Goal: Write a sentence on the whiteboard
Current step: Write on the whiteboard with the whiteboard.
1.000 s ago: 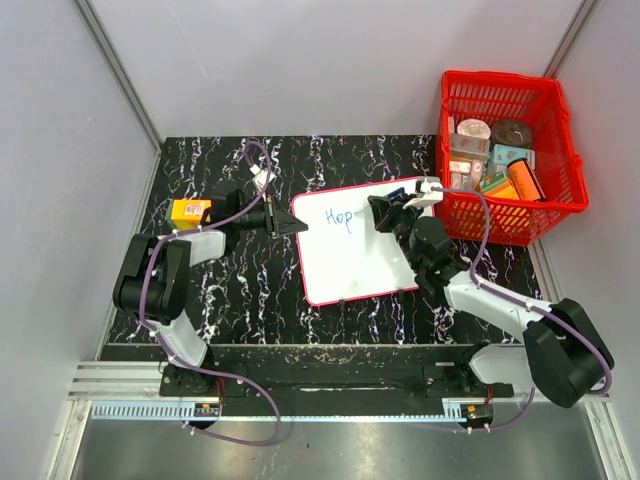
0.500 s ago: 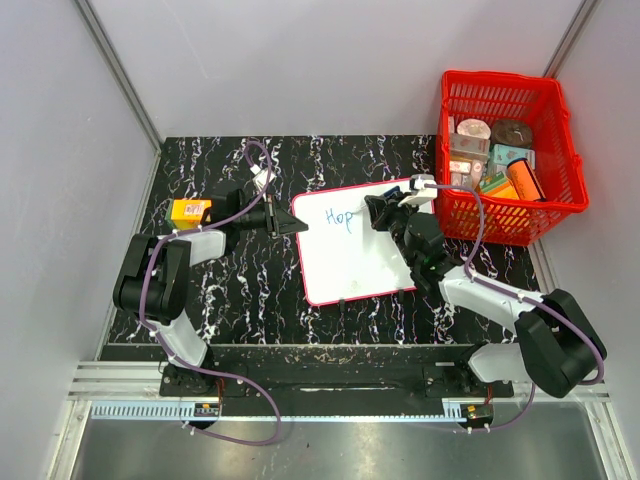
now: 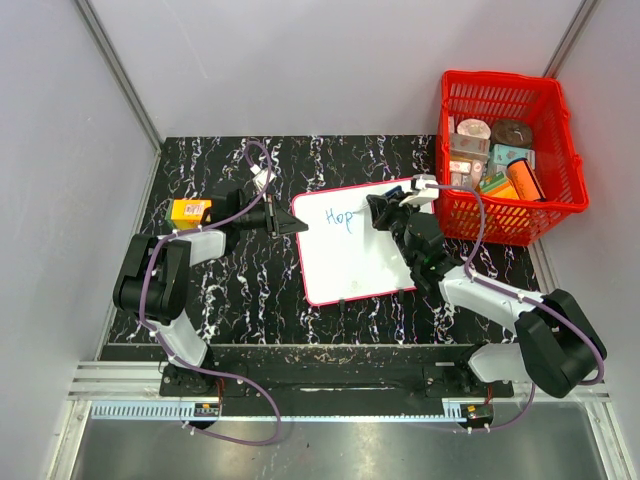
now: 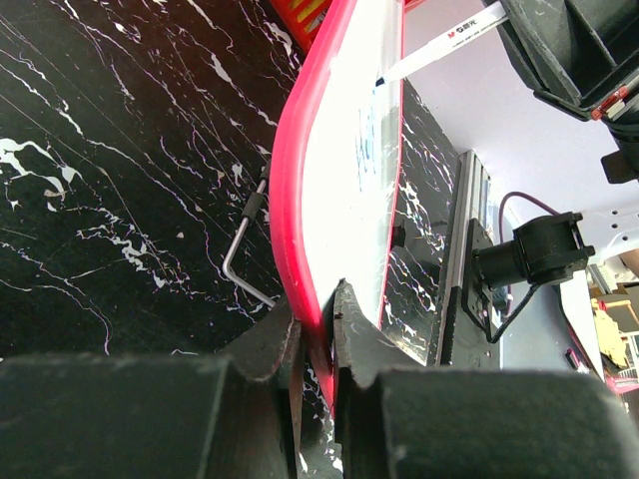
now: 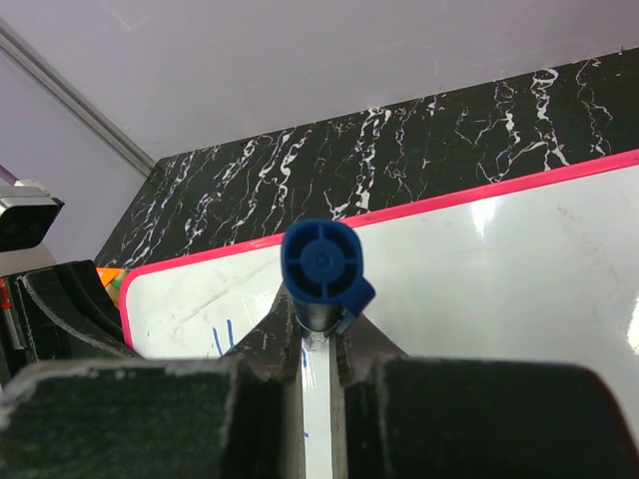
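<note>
The whiteboard (image 3: pixel 350 250) with its red-pink frame is propped up above the black marbled table. Blue handwriting reading "Hop" (image 3: pixel 340 217) stands near its far left corner. My left gripper (image 3: pixel 290 222) is shut on the board's left frame edge (image 4: pixel 300 210). My right gripper (image 3: pixel 383 213) is shut on a white marker with a blue end cap (image 5: pixel 321 267), held over the board just right of the writing. The marker's tip (image 4: pixel 381 78) meets the board in the left wrist view. In the right wrist view the board (image 5: pixel 479 259) fills the lower part with a blue stroke (image 5: pixel 222 334) at the left.
A red basket (image 3: pixel 508 150) with several small items stands at the far right, close to the board's corner. A yellow-orange box (image 3: pixel 188 211) lies at the left beside my left arm. A bent metal wire stand (image 4: pixel 245 239) shows under the board's edge.
My right gripper with the marker shifted slightly left and then back a little to the right of the writing. The writing still reads "Hop". My left arm has not moved.
</note>
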You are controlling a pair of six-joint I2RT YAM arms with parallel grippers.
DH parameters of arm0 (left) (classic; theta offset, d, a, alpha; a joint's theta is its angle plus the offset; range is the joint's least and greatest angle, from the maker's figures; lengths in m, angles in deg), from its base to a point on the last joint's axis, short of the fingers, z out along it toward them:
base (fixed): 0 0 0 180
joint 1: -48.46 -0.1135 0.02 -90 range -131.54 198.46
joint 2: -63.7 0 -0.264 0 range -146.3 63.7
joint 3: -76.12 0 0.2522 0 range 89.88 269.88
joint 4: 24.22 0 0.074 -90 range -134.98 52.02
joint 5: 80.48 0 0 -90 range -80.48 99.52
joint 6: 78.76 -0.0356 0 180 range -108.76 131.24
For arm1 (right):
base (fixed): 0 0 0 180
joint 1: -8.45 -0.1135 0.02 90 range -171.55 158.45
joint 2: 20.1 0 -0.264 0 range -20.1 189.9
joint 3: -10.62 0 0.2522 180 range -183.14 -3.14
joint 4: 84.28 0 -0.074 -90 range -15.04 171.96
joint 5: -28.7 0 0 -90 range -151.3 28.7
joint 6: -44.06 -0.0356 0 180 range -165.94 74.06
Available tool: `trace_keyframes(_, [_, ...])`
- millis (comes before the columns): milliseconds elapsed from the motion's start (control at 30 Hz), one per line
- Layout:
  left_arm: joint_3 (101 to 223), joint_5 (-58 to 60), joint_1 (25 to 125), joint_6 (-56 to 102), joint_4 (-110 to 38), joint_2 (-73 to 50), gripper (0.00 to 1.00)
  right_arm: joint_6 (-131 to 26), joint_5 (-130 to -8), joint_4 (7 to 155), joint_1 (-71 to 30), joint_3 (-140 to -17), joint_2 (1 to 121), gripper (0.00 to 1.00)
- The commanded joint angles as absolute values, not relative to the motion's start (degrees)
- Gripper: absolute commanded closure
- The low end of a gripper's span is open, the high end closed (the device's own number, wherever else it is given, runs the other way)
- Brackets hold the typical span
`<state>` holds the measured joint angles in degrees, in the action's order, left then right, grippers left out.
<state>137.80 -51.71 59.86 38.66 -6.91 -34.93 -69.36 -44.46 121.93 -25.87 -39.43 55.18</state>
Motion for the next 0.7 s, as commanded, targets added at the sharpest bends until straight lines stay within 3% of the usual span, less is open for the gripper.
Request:
trace_keyframes(0, [137.51,-46.47,61.90,27.24,-8.36,-34.91,1.00,-68.53,-39.77,120.55,-25.56,-39.35,54.08,1.00])
trace_keyframes(667, [137.60,-46.47,62.08,27.06,-8.53,-34.91,1.00,-69.58,-41.88,120.28,-25.38,-41.90,55.83,1.00])
